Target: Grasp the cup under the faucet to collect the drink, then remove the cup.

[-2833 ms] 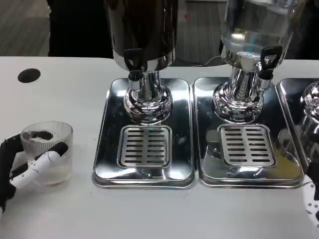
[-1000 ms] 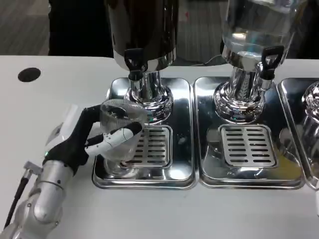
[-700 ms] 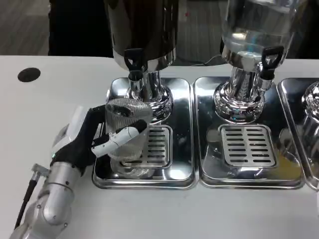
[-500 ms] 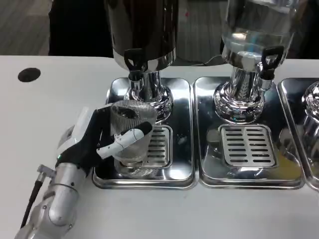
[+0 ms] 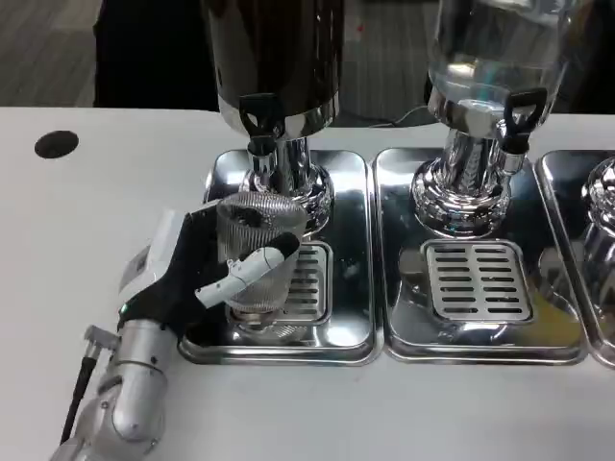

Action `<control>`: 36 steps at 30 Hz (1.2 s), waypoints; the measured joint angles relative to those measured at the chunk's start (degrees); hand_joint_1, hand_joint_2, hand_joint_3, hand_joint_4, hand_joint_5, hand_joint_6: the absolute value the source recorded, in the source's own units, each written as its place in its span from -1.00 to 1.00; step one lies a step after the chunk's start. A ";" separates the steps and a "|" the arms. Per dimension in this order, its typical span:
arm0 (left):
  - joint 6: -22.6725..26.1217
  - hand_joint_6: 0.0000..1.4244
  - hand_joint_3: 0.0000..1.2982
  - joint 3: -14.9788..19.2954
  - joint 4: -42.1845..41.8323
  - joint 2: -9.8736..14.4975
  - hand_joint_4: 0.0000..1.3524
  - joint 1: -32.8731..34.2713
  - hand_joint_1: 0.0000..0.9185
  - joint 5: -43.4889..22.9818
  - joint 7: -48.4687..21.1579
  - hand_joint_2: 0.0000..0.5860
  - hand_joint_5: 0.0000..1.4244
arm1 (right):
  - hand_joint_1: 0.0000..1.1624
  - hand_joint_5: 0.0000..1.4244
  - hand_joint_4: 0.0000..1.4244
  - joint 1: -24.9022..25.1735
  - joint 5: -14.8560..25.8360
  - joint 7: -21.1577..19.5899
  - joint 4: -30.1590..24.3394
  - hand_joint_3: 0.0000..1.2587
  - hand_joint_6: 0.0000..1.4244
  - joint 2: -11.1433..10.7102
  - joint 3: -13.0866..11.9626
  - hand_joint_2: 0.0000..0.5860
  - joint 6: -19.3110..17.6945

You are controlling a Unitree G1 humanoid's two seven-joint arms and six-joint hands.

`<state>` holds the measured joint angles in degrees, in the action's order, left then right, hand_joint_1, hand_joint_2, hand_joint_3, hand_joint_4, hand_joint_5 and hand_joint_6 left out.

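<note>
White table (image 5: 96,192), left hand (image 5: 197,274) holding ribbed cup (image 5: 258,252) over drip tray (image 5: 288,288)

We find no readable text, label, brand, number or sign anywhere here: nothing legible on the dispensers, the trays, the cup or the desk.

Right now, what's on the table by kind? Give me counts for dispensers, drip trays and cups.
Dispensers: 3 (dark one, clear one, a third partly in view at the right edge)
Drip trays: 3 ()
Cups: 1, the ribbed clear cup held by the left hand
Total: 7
</note>
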<state>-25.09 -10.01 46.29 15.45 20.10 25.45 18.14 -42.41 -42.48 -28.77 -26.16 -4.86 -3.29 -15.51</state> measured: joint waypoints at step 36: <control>3.65 -0.98 -1.00 -2.05 -1.58 0.84 -1.00 0.26 -0.59 0.08 1.08 -0.68 -0.91 | 0.16 -0.62 -0.49 -1.19 2.24 -0.49 1.07 -0.40 -0.75 0.39 -2.19 0.74 -3.25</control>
<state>-21.44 -12.06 44.70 16.29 20.35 25.53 19.22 -43.60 -40.24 -29.26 -25.09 -4.47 -5.49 -18.75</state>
